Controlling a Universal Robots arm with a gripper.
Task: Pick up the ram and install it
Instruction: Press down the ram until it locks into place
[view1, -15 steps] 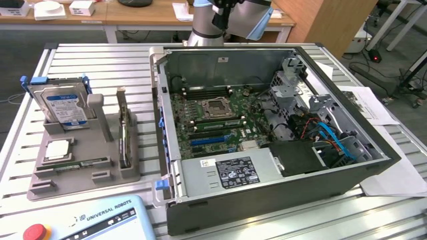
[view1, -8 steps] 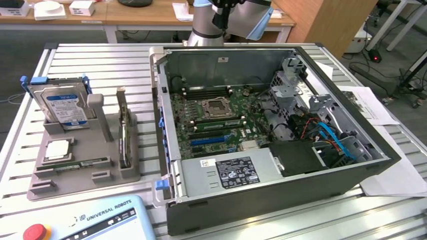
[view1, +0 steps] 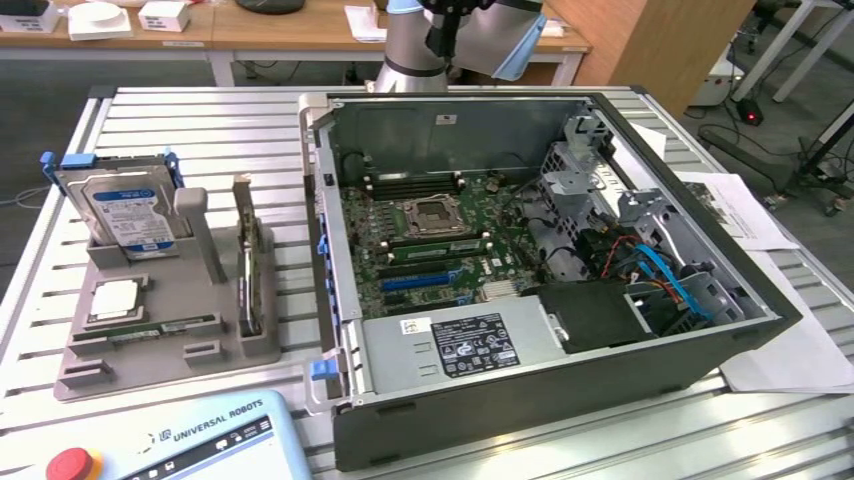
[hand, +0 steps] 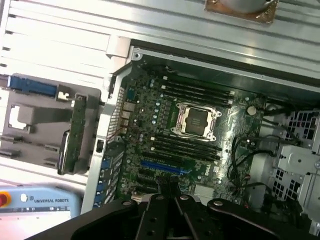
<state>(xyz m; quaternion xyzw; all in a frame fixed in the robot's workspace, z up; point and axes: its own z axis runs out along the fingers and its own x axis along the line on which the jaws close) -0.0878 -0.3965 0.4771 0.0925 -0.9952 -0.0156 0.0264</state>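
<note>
The ram (view1: 244, 262) is a long thin green stick standing on edge in the grey holder (view1: 260, 345) on the table, at the exterior view's left of the open computer case (view1: 534, 400). In the wrist view the ram (hand: 77, 122) shows only as a thin line, left of the upright green board beside the case wall. My gripper (hand: 169, 186) is shut with nothing between its black fingers. It hangs high over the motherboard (hand: 150, 115), above the blue slot (hand: 160, 167) and apart from the ram. Black memory slots (hand: 185, 147) lie on both sides of the processor socket (hand: 196, 119).
The holder also carries a boxy hard drive (view1: 127, 215) with a blue-white label and a square silver chip (view1: 118, 300). A teach pendant (view1: 174, 440) lies at the table's front. The case holds a power supply (view1: 461, 345), drive cages (view1: 594, 170) and cables (view1: 654, 265). Papers (view1: 741, 205) lie at the right.
</note>
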